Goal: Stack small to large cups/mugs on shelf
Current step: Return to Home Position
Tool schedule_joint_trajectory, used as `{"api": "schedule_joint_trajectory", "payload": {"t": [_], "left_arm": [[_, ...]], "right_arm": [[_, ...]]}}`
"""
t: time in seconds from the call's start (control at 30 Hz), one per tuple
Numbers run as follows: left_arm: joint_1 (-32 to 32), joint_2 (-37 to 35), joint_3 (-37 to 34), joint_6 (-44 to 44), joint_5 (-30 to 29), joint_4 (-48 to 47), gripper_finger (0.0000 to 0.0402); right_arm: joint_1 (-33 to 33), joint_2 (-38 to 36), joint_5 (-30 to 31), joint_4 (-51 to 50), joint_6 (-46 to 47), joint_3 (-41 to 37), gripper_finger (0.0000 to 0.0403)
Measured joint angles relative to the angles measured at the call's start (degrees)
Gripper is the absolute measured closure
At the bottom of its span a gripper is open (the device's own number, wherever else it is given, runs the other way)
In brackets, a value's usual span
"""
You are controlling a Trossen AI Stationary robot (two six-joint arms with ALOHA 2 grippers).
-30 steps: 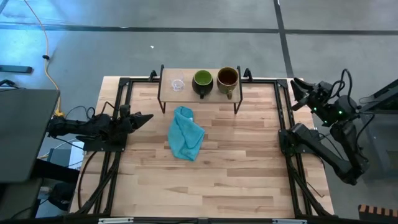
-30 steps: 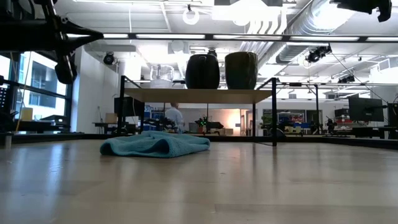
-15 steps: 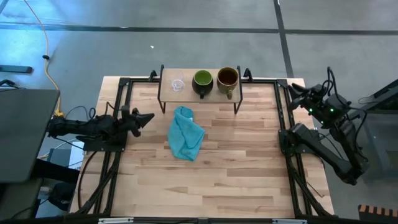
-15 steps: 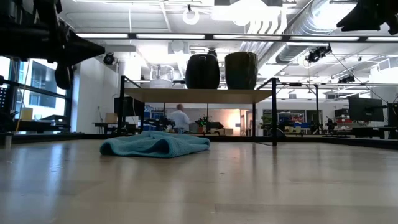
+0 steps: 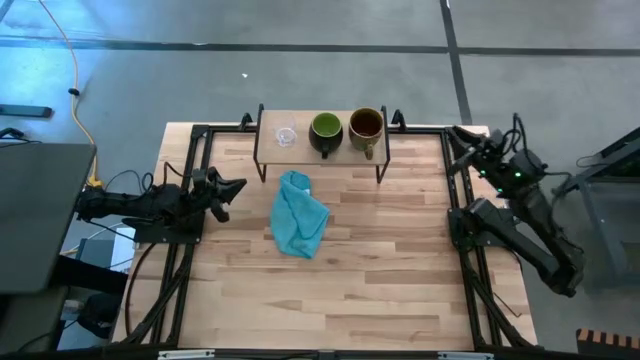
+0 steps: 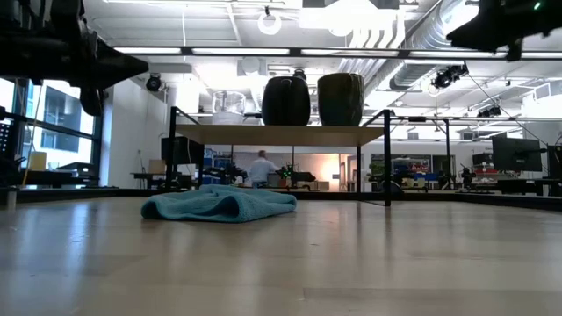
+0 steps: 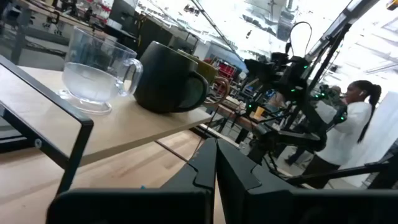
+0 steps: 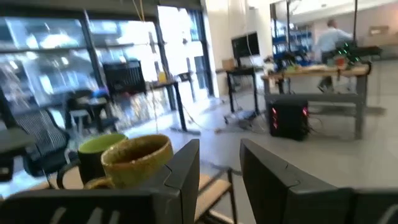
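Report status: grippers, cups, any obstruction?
Left gripper shut, empty, left side. Right gripper open, empty, right rear. Glass cup, green mug, brown mug stand in row on shelf. Teal cloth on table, clear of both grippers.

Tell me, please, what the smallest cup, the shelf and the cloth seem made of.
The smallest cup looks like clear, glossy glass: the background shows through it. The shelf is a pale, matte wood board on thin black legs, probably metal. The cloth is soft teal fabric, crumpled in folds; weave too small to tell.
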Motion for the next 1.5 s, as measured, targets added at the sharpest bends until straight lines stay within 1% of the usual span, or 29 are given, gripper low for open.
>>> {"api": "schedule_joint_trajectory", "payload": {"t": [0.1,0.2,0.3,0.37,0.73,0.93,1.03,1.13,1.2,1.33,1.5], "left_arm": [[0.01,0.0,0.0,0.1,0.97,0.0,0.0401],[0.0,0.01,0.0,0.1,1.3,-0.02,0.0401],[0.01,0.0,0.0,0.1,1.32,-0.02,0.0401],[0.01,0.01,0.0,0.08,1.32,-0.02,0.0401],[0.01,0.0,0.0,0.08,1.18,-0.02,0.0401],[0.01,0.0,0.0,0.08,1.13,-0.02,0.0401],[0.01,0.02,0.0,0.06,1.11,-0.02,0.0401],[0.01,0.0,0.0,-0.09,1.11,-0.02,0.0401],[0.01,0.0,0.0,-0.09,1.11,-0.02,0.0401],[0.01,0.0,0.0,-0.95,1.11,-0.04,0.0401],[0.01,0.0,0.0,-1.84,1.11,-0.15,0.0401]], "right_arm": [[0.0,0.0,-0.2,10.7,2.15,-6.84,0.0297],[0.0,0.01,-0.2,18.69,4.05,-12.74,0.0297],[0.0,0.02,-0.2,24.19,5.57,-16.63,0.0297],[0.0,0.0,-0.2,25.78,5.57,-18.09,0.0297],[0.0,0.0,-0.2,28.6,6.64,-23.45,0.0297],[0.0,0.0,-0.47,26.46,6.03,-23.69,0.0297],[0.0,0.0,-2.12,24.56,6.27,-23.69,0.0297],[-0.02,0.0,-5.18,20.81,6.67,-23.69,0.0297],[0.0,0.0,-6.13,18.68,7.25,-23.8,0.0297],[0.21,-0.02,-8.1,24.61,11.17,-27.69,0.0297],[3.49,0.17,-6.97,25.23,10.34,-27.73,0.0297]]}}
